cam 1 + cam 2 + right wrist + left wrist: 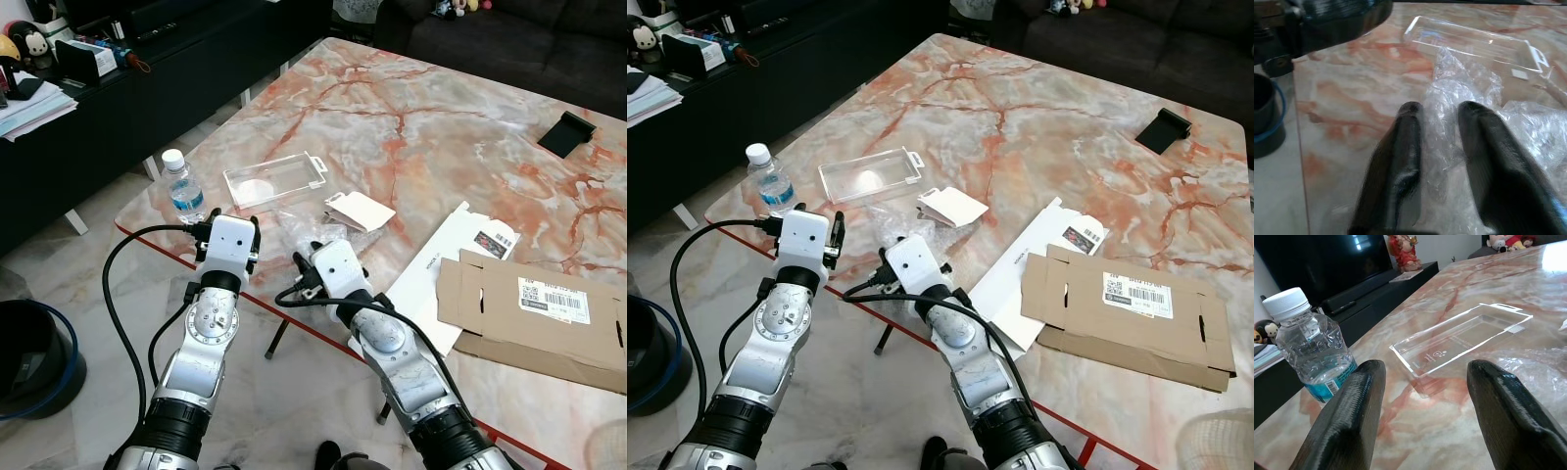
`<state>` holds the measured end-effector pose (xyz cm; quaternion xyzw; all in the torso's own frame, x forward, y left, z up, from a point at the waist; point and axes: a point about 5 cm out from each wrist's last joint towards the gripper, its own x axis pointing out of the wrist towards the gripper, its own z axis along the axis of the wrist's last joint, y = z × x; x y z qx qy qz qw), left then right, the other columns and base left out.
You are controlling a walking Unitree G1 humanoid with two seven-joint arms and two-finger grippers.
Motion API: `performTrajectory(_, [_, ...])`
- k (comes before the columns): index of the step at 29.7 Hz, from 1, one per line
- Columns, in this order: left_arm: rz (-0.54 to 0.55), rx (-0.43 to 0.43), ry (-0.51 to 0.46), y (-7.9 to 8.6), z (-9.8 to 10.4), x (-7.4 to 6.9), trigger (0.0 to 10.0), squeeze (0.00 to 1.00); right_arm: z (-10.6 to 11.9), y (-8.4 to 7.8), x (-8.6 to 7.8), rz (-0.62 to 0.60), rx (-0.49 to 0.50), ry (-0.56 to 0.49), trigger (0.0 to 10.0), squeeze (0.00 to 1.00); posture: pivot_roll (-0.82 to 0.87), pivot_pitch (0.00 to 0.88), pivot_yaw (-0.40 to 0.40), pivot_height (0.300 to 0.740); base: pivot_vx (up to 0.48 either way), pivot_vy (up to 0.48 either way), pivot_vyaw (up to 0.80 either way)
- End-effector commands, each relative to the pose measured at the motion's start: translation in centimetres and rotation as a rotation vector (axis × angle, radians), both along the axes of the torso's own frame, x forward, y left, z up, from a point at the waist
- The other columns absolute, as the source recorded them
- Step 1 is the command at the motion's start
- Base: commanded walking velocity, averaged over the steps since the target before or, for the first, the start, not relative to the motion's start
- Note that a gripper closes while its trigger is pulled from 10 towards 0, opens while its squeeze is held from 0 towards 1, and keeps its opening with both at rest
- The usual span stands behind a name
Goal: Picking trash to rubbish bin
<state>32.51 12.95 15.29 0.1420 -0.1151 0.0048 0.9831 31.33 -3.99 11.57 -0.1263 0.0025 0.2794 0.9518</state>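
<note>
Now close right tool (1437, 122), fingers narrowly parted around crumpled plastic wrap (1464, 93) at near tabletop (421, 108) edge; squeeze fully before lifting. Keep left tool (1422, 382), wide open and empty, clear beside bottle (1308, 347).

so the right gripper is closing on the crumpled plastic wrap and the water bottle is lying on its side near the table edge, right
Not quite: the water bottle stands upright, cap on top, as the left eye view shows. The rest holds: the right gripper has its fingers around the plastic wrap.
</note>
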Motion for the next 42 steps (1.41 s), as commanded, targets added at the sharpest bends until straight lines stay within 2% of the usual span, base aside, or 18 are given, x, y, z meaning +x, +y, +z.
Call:
performTrajectory(1, [-0.006,0.003,0.007,-0.3,0.0,0.1,10.0,0.00,0.2,0.2,-0.2,0.030,0.003,-0.008,0.0,0.00,0.03,0.168,-0.079,0.740,0.000,0.000,0.00])
performTrajectory(6, [-0.003,-0.018,0.010,-0.3,-0.1,0.1,10.0,0.00,0.8,0.3,-0.3,0.109,0.047,0.016,0.0,0.00,0.03,0.168,-0.079,0.740,0.000,0.000,0.00])
performTrajectory(7, [-0.003,-0.027,0.011,-0.3,-0.1,0.1,10.0,0.00,1.2,0.3,-0.4,0.141,0.091,0.035,10.0,0.00,0.03,0.168,-0.079,0.740,0.000,0.000,0.00])
performTrajectory(8, [-0.004,-0.037,0.011,-0.2,-0.1,0.1,10.0,0.00,2.0,0.1,-0.4,0.178,0.165,0.055,10.0,0.00,0.02,0.167,-0.079,0.740,0.000,0.000,0.00])
performTrajectory(13, [-0.007,-0.061,0.014,-0.2,-0.1,0.2,10.0,0.00,3.2,-0.8,0.1,0.191,0.277,0.068,10.0,0.00,0.02,0.165,-0.079,0.740,0.000,0.000,0.00])
performTrajectory(15, [-0.011,-0.074,0.013,-0.2,-0.1,0.2,10.0,0.00,4.0,-1.7,0.6,0.181,0.356,0.069,10.0,0.00,0.02,0.165,-0.079,0.740,0.000,0.000,0.00])
performTrajectory(17, [-0.016,-0.085,0.012,-0.3,-0.1,0.2,10.0,0.00,4.7,-2.3,0.8,0.182,0.422,0.064,10.0,0.00,0.02,0.166,-0.079,0.740,0.000,0.000,0.00])
performTrajectory(21, [-0.023,-0.127,0.013,-0.4,0.0,0.2,10.0,0.00,6.9,-3.9,1.0,0.226,0.630,0.040,10.0,0.00,0.02,0.166,-0.077,0.740,0.000,0.000,0.00])
performTrajectory(23, [-0.024,-0.141,0.015,-0.3,0.0,0.2,10.0,0.00,7.4,-4.5,1.1,0.214,0.686,0.030,10.0,0.00,0.02,0.166,-0.077,0.740,0.000,0.000,0.00])
performTrajectory(24, [-0.027,-0.152,0.013,-0.3,0.0,0.2,10.0,0.00,8.1,-5.0,1.4,0.197,0.753,0.012,10.0,0.00,0.02,0.164,-0.076,0.740,0.000,0.000,0.00])
performTrajectory(25, [-0.027,-0.152,0.013,-0.3,0.0,0.2,10.0,0.00,8.1,-5.0,1.4,0.197,0.753,0.012,10.0,0.00,0.02,0.164,-0.076,0.740,0.000,0.000,0.00])
performTrajectory(27, [-0.033,-0.165,0.004,-0.3,0.2,0.2,10.0,0.00,8.8,-5.4,1.6,0.179,0.829,-0.009,10.0,0.00,0.02,0.165,-0.074,0.740,0.000,0.000,0.00])
performTrajectory(29, [-0.033,-0.169,-0.004,-0.4,0.3,0.2,10.0,0.00,9.1,-5.7,1.7,0.148,0.850,-0.033,10.0,0.00,0.02,0.166,-0.074,0.740,0.000,0.000,0.00])
performTrajectory(31, [-0.032,-0.167,-0.030,-0.4,0.6,0.1,10.0,0.00,8.8,-6.0,2.4,0.016,0.829,-0.068,10.0,0.00,0.02,0.164,-0.072,0.740,0.000,0.000,0.00])
performTrajectory(33, [-0.028,-0.161,-0.034,-0.4,0.6,0.1,10.0,0.00,8.7,-6.0,2.4,-0.004,0.830,-0.074,10.0,0.00,0.02,0.166,-0.071,0.740,0.000,0.000,0.00])
performTrajectory(34, [-0.023,-0.150,-0.048,-0.4,0.8,0.1,10.0,0.00,8.6,-6.1,2.6,-0.061,0.815,-0.101,10.0,0.00,0.03,0.165,-0.070,0.740,0.000,0.000,0.00])
performTrajectory(39, [-0.017,-0.143,-0.061,-0.5,1.0,0.1,10.0,0.00,8.6,-6.1,2.7,-0.089,0.817,-0.116,10.0,0.00,0.03,0.165,-0.071,0.740,0.000,0.000,0.00])
performTrajectory(42, [-0.011,-0.137,-0.074,-0.5,1.1,0.1,10.0,0.00,9.4,-7.1,3.1,-0.171,0.815,-0.187,10.0,0.00,0.03,0.165,-0.071,0.740,0.000,0.000,0.00])
